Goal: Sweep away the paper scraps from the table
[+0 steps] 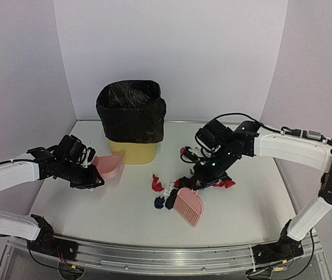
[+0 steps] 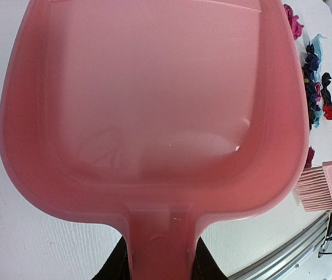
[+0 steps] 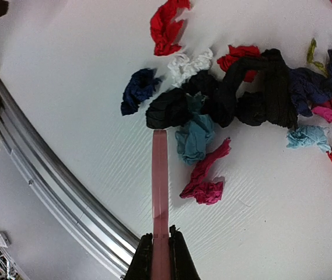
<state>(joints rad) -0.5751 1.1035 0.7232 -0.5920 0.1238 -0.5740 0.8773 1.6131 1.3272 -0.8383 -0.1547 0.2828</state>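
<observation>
The paper scraps (image 1: 167,200) lie in a loose cluster right of the table's (image 1: 95,216) middle, in red, navy, black, blue and pink. My right gripper (image 1: 198,178) is shut on the handle of the pink hand brush (image 1: 189,206), whose head hangs at the cluster's near edge. The right wrist view shows the brush (image 3: 160,186) edge-on, its tip at the black and blue scraps (image 3: 212,108). My left gripper (image 1: 91,172) is shut on the handle of the pink dustpan (image 1: 111,164), which is empty (image 2: 154,105) and opens toward the bin.
A yellow bin with a black bag (image 1: 132,114) stands at the back, just behind the dustpan. The aluminium rail (image 1: 154,252) runs along the front edge. White walls close the sides and back. Lone scraps lie at the back (image 1: 185,151) and right (image 1: 225,184).
</observation>
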